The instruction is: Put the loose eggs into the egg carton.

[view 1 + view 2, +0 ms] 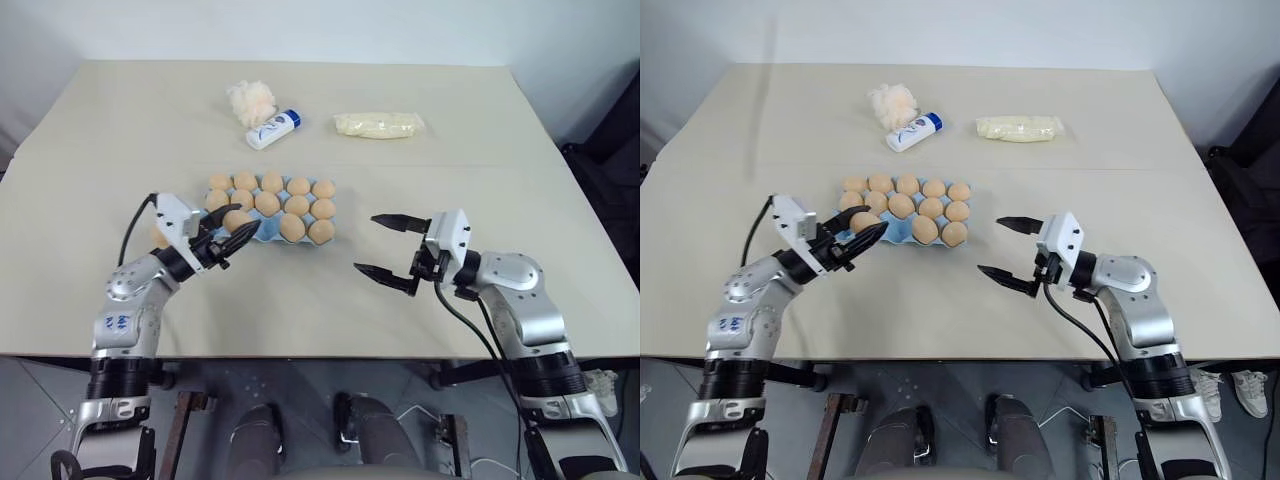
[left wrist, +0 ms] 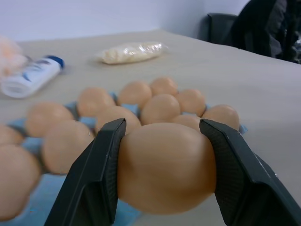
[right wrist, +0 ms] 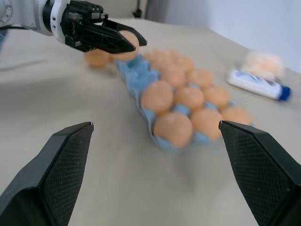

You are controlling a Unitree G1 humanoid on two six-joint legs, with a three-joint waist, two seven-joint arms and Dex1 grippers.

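Presently the left gripper (image 1: 236, 238) is closed on an egg (image 2: 165, 165), one finger on each side of it. The egg lies between the fingers, its short axis running from pad to pad. It is held at the carton's (image 1: 268, 232) near-left corner, just above or at the rim; whether it touches the tray cannot be told from the head views.

From that gripper the carton lies ahead and to its right. Most cups already hold eggs. Bare blue shows at the near-left of the tray, just beyond the fingertips (in my judgement the only open cups, though the gripper hides part of that corner). The coming move looks to turn on opening the left fingers here, and the left arm is plainly the nearer one.

One more egg (image 3: 97, 57) appears to lie on the table (image 1: 400, 320) beside the carton's left edge, behind the left hand.

The right gripper (image 1: 387, 245) hangs empty, fingers spread wide, well off the carton's right side and pointing toward it.

Farther back lie a puff ball (image 1: 251, 100), a white bottle (image 1: 273, 129) with a blue cap, and a clear bag (image 1: 378, 124) of pale stuff. The bottle carries a blue mark; no writing can be read.
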